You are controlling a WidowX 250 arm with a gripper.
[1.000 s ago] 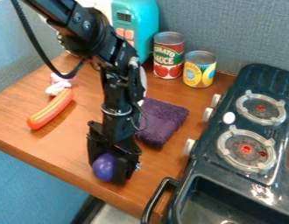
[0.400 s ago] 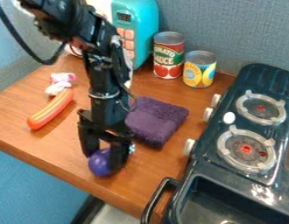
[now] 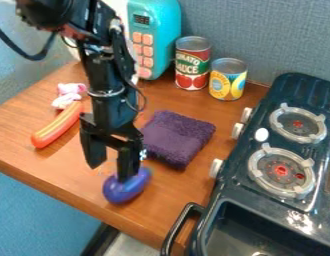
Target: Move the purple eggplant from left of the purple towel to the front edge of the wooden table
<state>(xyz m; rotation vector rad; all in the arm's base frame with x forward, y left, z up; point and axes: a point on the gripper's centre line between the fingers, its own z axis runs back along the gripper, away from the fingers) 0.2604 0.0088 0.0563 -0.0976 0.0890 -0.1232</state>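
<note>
The black gripper (image 3: 110, 167) hangs over the front left part of the table, its fingers apart with nothing between them. Just below it is a shiny purple toy (image 3: 123, 191), rounded and elongated like an eggplant, near the table's front edge. The right fingertip overlaps the toy's upper side; whether they touch, I cannot tell. Right of the gripper lies a folded purple cloth (image 3: 176, 139). An orange-red toy sausage (image 3: 57, 125) is to the left, with a pink and white item (image 3: 69, 95) behind it.
Two cans, one red (image 3: 192, 64) and one yellow (image 3: 228, 80), stand at the back beside a teal toy (image 3: 154, 35) with buttons. A dark toy stove (image 3: 298, 150) with a sink basin (image 3: 261, 230) and a front handle (image 3: 176, 227) takes up the right side.
The gripper has moved left and up, and its fingers have come off the purple toy, which was between them. More of the toy now shows, low on the table.
</note>
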